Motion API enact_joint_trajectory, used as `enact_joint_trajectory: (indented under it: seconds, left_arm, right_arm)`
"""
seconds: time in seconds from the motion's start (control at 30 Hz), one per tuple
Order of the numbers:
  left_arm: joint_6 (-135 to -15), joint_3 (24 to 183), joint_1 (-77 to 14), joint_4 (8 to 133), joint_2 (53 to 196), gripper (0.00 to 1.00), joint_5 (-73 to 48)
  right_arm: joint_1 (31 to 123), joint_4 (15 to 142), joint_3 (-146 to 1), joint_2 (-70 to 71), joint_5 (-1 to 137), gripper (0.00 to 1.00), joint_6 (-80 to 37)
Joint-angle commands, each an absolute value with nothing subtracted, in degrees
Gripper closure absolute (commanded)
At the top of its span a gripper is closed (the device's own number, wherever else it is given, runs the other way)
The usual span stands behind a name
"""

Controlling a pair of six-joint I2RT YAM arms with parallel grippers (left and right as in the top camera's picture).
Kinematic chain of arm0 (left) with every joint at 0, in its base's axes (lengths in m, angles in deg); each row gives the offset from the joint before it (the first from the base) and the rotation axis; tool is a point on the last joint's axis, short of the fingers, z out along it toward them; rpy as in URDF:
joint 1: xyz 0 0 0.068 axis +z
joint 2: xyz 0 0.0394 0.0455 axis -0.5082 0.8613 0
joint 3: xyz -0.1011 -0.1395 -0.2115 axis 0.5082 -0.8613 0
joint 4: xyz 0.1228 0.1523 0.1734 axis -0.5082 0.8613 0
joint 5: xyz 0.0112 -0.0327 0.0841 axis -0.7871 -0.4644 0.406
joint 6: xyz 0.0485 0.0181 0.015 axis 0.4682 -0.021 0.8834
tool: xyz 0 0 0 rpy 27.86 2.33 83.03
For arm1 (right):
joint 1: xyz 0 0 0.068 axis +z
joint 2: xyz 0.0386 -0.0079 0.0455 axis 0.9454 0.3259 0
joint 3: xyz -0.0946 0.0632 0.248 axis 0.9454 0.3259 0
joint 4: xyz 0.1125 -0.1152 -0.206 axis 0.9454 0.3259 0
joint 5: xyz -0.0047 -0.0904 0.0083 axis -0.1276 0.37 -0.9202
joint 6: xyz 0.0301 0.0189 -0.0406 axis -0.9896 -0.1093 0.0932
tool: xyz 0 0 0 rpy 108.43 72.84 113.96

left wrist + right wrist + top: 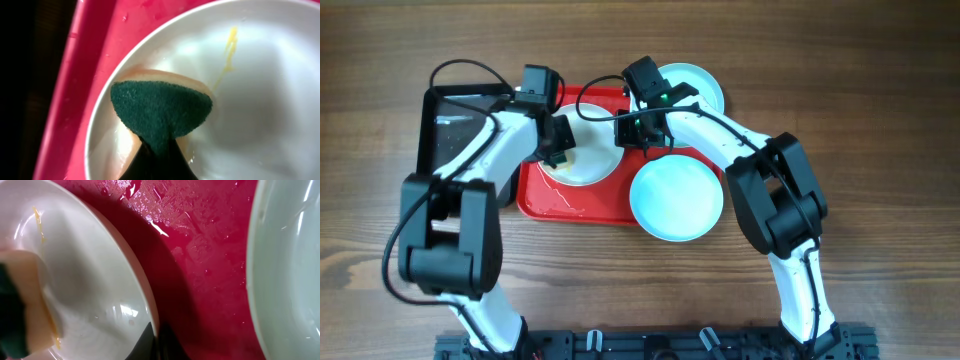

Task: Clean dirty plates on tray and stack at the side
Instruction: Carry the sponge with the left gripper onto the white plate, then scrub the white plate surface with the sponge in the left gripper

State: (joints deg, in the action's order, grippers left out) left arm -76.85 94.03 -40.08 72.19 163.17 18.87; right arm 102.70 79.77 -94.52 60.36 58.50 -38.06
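The cream-white plate point(598, 158) lies on the left half of the red tray point(570, 207). My left gripper point(558, 150) is shut on a sponge point(160, 111), green pad up, pressed on the plate's point(260, 100) left side. A yellow streak point(228, 55) remains on the plate. My right gripper point(642, 135) is shut on the plate's right rim point(150, 305), fingers point(155, 341) pinching it. One pale-blue plate point(676, 197) rests half on the tray's front right corner. The other pale-blue plate point(698, 88) sits on the tray's back right corner.
A smaller black tray point(455, 120) lies left of the red tray, under my left arm. The red tray's surface point(200, 265) is wet with droplets. The back pale-blue plate's rim point(280, 280) is close to the right of my right gripper.
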Motion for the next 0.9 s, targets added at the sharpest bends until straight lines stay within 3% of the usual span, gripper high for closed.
enact_joint_trajectory:
  seconds: [0.0, 0.33, 0.67, 0.87]
  left_arm:
    - [-77.9, 93.9, -40.6, 72.1, 167.0, 0.96, 21.8]
    - [-67.1, 93.9, -44.8, 70.2, 167.5, 0.96, -4.3]
    - [-68.9, 93.9, -45.2, 65.0, 167.5, 0.96, -3.2]
    - [-72.0, 93.9, -45.1, 60.1, 167.5, 0.96, 8.3]
  right_arm:
    - [102.6, 79.9, -95.2, 61.8, 61.3, 0.96, -39.0]
    - [102.7, 79.6, -95.2, 61.8, 61.1, 0.96, -37.6]
    - [103.4, 80.7, -95.2, 61.8, 59.3, 0.96, -36.1]
    - [104.8, 81.0, -95.2, 61.8, 59.3, 0.96, -35.0]
